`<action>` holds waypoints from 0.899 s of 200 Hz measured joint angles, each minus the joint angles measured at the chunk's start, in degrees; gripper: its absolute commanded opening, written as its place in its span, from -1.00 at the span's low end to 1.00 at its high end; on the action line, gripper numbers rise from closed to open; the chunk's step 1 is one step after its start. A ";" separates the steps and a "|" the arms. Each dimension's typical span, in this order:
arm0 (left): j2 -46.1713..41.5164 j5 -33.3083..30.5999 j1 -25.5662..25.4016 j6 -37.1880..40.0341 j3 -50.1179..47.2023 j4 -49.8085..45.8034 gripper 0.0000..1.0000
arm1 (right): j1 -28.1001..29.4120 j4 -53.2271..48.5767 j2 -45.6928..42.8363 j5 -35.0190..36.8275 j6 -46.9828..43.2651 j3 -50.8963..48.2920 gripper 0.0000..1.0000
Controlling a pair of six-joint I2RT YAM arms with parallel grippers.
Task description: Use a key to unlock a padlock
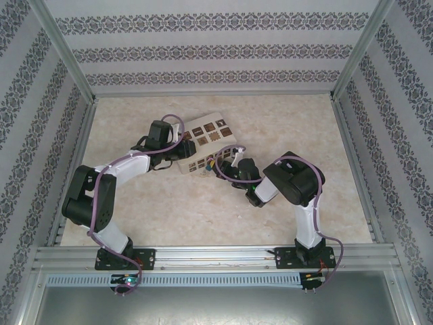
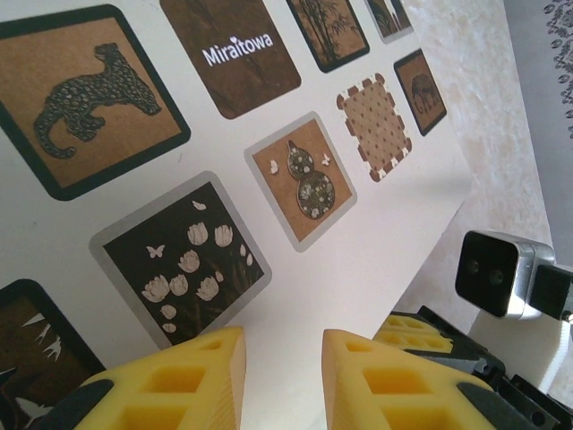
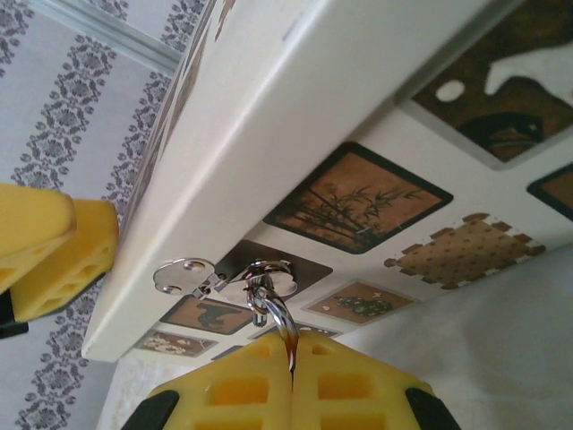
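Note:
A thin silver shackle (image 3: 279,315) hooks through the metal hasp (image 3: 192,273) on the front of the white box (image 3: 295,116) with patterned squares. My right gripper (image 3: 293,340) is shut on that shackle, and the padlock's blue body is beside the yellow fingertips. The key is out of view. My left gripper (image 2: 284,348) hovers over the box's top (image 2: 376,260) near its edge, jaws apart with nothing between them. From above, the left gripper (image 1: 180,150) is at the box's left end and the right gripper (image 1: 227,166) at its near side.
The box (image 1: 206,135) lies mid-table, angled. Patterned walls and metal frame rails (image 1: 67,61) enclose the table (image 1: 203,210) on three sides. The right wrist's camera (image 2: 497,269) sits just past the box's edge, close to my left fingers.

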 measured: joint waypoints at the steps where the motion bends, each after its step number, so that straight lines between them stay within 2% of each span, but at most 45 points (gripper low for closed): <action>1: 0.00 0.02 0.00 0.00 -0.02 0.02 -0.42 | 0.00 0.00 -0.02 0.07 0.13 0.00 -1.00; 97: -1.01 0.87 0.00 -0.63 -1.81 1.77 -0.42 | 0.00 0.44 -1.44 2.67 4.55 0.00 -1.00; 180: -1.14 0.90 0.00 -0.83 -1.92 1.88 -0.42 | -1.05 1.88 -1.86 5.35 4.98 0.00 -1.00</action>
